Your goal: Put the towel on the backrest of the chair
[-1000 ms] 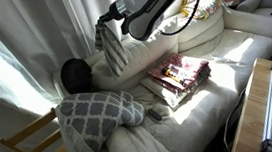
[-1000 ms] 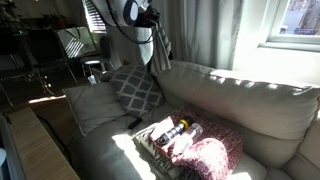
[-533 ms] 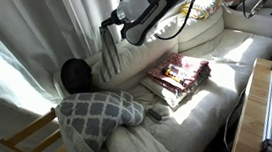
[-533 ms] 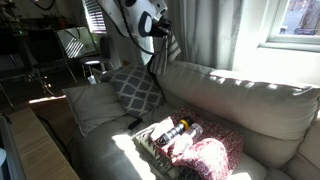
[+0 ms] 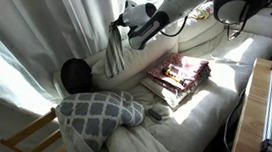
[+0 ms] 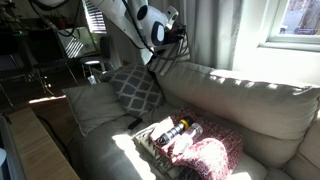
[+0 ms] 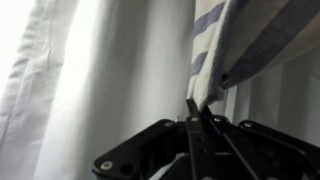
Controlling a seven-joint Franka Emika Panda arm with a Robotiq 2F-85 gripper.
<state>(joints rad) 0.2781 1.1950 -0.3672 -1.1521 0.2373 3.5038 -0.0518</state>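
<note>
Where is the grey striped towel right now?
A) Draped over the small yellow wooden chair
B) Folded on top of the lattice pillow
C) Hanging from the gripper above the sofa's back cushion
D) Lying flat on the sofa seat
C: in an exterior view the towel hangs down from the gripper over the backrest, and the wrist view shows the cloth pinched in the shut jaws.

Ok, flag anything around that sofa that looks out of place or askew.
The towel is the odd item: it dangles bunched from the gripper, pinched at its top, beside the backrest rather than draped on it. The multicoloured bundle clutters the seat. No spill or damage shows.
</note>
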